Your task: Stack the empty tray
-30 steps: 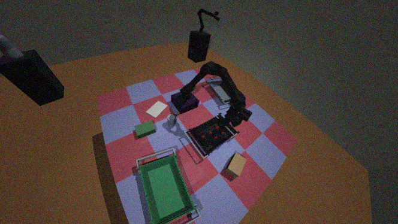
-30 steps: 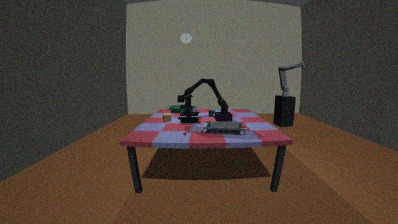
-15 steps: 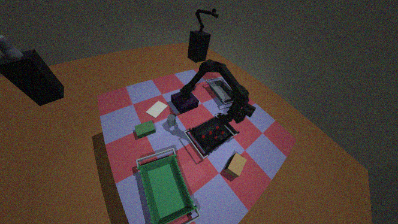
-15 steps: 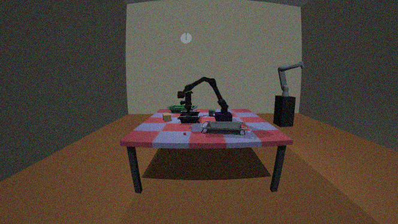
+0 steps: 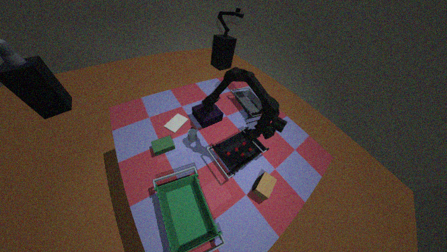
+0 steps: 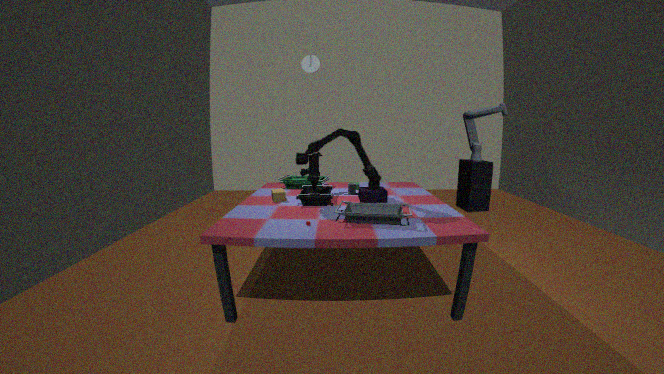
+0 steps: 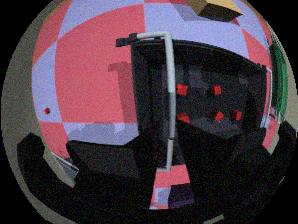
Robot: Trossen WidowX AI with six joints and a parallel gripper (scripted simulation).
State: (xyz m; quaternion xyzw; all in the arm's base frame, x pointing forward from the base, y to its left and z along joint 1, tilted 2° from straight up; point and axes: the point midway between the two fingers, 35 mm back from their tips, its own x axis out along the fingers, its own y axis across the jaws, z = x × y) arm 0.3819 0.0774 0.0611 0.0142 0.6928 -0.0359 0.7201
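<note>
The loaded black tray (image 5: 232, 165) (image 6: 317, 202) (image 7: 147, 80) stands on the table with small red blocks (image 5: 236, 149) (image 7: 216, 90) inside. The bar (image 5: 260, 145) (image 7: 171, 75) at its gripper-side end stands inward, over the tray's top near that end. The other bar (image 5: 219, 163) (image 7: 270, 90) is out beyond the opposite end. My gripper (image 5: 250, 133) (image 6: 314, 190) (image 7: 168, 125) is low at the tray, fingers a little apart, the bar passing through their gap without visible clamping. Two empty trays with wire bars stand apart: grey (image 5: 247, 101) (image 6: 372, 214) and green (image 5: 185, 209) (image 6: 300, 181).
A yellow block (image 5: 266, 186) (image 6: 278, 195) (image 7: 215, 9) lies beside the loaded tray. A grey cup (image 5: 192, 135), a green block (image 5: 163, 145) and a white sheet (image 5: 176, 122) are on its other side. A loose red block (image 6: 308, 223) (image 7: 47, 111) lies near the table edge.
</note>
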